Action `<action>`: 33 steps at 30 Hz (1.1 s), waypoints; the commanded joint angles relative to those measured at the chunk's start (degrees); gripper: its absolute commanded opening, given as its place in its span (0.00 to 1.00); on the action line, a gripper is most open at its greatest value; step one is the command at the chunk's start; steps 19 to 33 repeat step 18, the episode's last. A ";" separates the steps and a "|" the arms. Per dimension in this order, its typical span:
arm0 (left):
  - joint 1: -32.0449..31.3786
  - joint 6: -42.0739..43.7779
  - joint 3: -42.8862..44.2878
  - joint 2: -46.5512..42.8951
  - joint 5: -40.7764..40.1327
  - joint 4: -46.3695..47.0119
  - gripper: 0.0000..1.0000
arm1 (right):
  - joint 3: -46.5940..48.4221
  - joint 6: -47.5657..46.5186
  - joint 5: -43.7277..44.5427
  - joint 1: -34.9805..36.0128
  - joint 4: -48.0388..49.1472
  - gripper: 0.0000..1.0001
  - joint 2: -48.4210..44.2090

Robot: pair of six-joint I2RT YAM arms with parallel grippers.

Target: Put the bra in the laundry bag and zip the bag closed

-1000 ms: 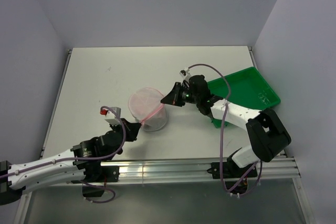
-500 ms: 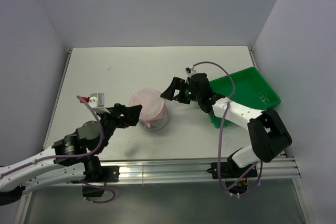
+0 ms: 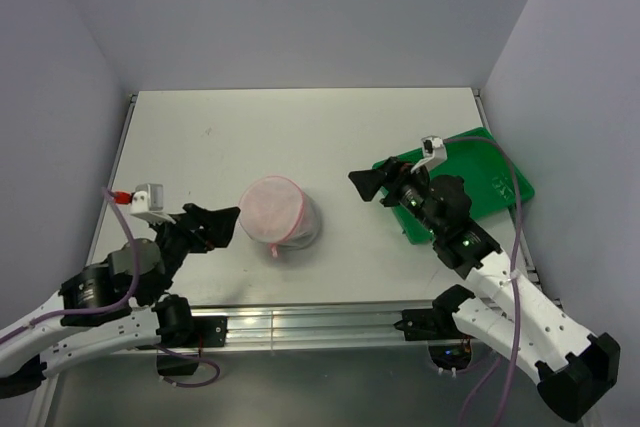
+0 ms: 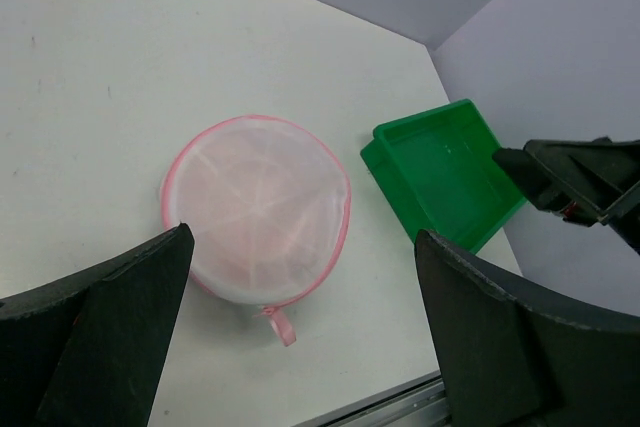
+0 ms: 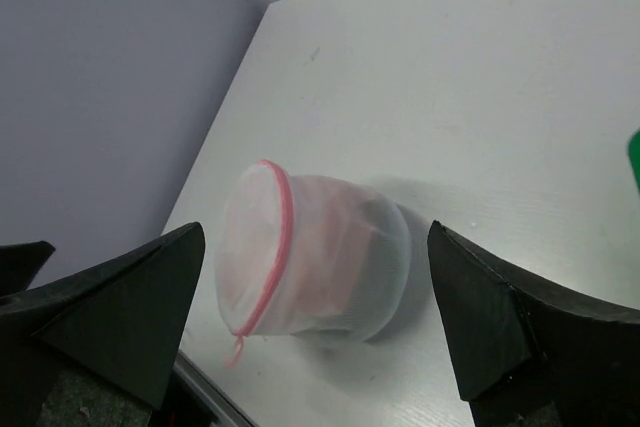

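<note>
The laundry bag [image 3: 281, 211] stands by itself on the white table, a round white mesh pouch whose pink zipper rim [image 4: 340, 237] runs all round the lid. The pink pull tab [image 4: 278, 325] hangs at its near side. Through the mesh the pale pink bra [image 5: 335, 247] shows inside. My left gripper [image 3: 222, 224] is open just left of the bag, apart from it. My right gripper [image 3: 368, 179] is open to the bag's right, also clear of it. In both wrist views the bag lies beyond the wide jaws [image 4: 303, 242] [image 5: 316, 229], with nothing between them.
The green tray [image 3: 495, 169] sits at the table's right edge, partly under my right arm. The metal rail [image 3: 330, 322] runs along the near edge. Grey walls close in the left, back and right sides.
Both grippers have opened and let go of the bag. The left arm has drawn back to the left, the right arm back towards the tray. The bag stays put.
</note>
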 commanded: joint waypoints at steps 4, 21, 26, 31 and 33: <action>-0.29 -1.63 0.66 -6.96 -1.05 -6.29 0.99 | -7.87 -1.25 8.51 -0.05 -3.76 1.00 -7.96; -0.29 0.57 -1.63 -10.40 0.88 -5.15 0.99 | -6.65 -0.45 5.97 -0.05 -0.24 1.00 -2.79; -0.29 0.57 -1.63 -10.40 0.88 -5.15 0.99 | -6.65 -0.45 5.97 -0.05 -0.24 1.00 -2.79; -0.29 0.57 -1.63 -10.40 0.88 -5.15 0.99 | -6.65 -0.45 5.97 -0.05 -0.24 1.00 -2.79; -0.29 0.57 -1.63 -10.40 0.88 -5.15 0.99 | -6.65 -0.45 5.97 -0.05 -0.24 1.00 -2.79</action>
